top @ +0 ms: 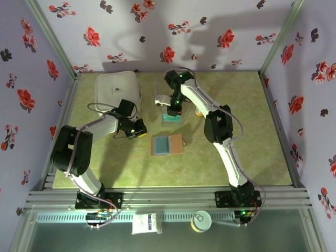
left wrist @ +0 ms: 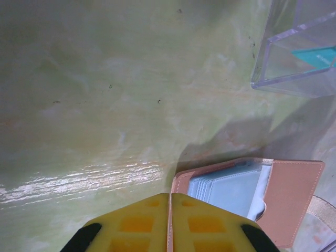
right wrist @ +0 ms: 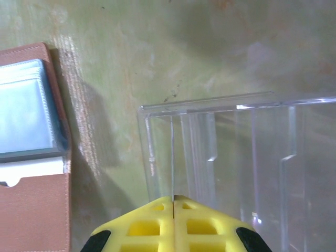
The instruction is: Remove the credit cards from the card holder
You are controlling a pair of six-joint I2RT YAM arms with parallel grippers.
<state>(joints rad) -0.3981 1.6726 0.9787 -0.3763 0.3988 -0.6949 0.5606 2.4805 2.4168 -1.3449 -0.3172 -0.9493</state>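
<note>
Both left gripper [left wrist: 169,197] and right gripper [right wrist: 173,199] are nearly closed near the card holder [top: 167,145].

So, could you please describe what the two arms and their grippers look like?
Both arms have white links between black joints: the left arm, the right arm. Thin grey cables loop beside them, and small green lights glow on the right one. The left gripper and right gripper have yellow fingers with square recesses and black corners.

No words or numbers can be read. The flat white square box [top: 117,90] has a small dark mark on its lid, too tiny to make out. The small white packet [top: 146,223] has blurry blue print.
</note>
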